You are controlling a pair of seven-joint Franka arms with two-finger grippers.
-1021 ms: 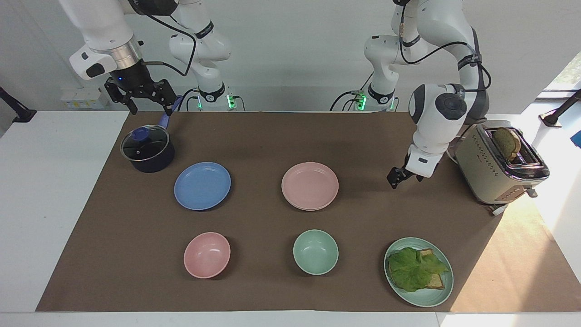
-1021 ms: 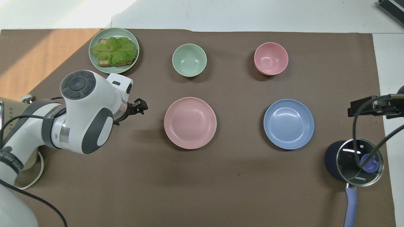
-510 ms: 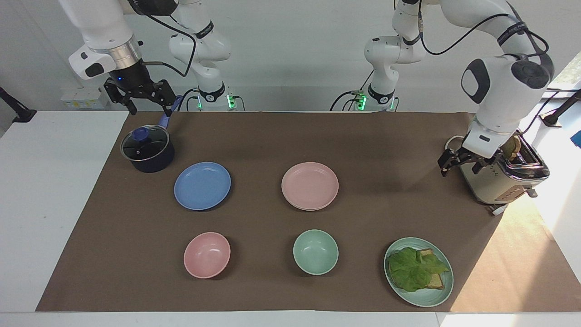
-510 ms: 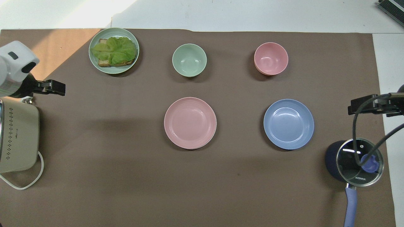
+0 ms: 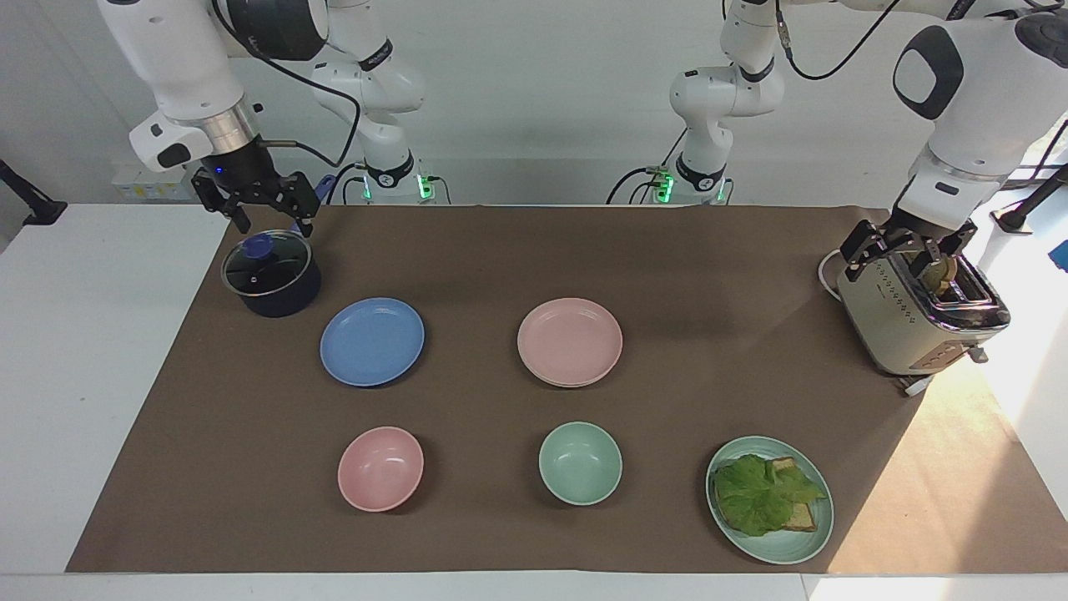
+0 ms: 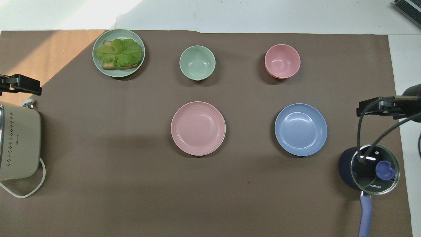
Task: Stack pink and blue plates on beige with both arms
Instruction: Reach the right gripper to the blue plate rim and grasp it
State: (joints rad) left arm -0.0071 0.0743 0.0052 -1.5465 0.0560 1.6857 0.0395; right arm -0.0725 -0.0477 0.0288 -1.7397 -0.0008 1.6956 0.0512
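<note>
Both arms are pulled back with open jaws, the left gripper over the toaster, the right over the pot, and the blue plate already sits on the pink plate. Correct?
Not quite: in the facing view the blue plate lies on the mat beside the pink plate, not on it. The rest holds.
</note>
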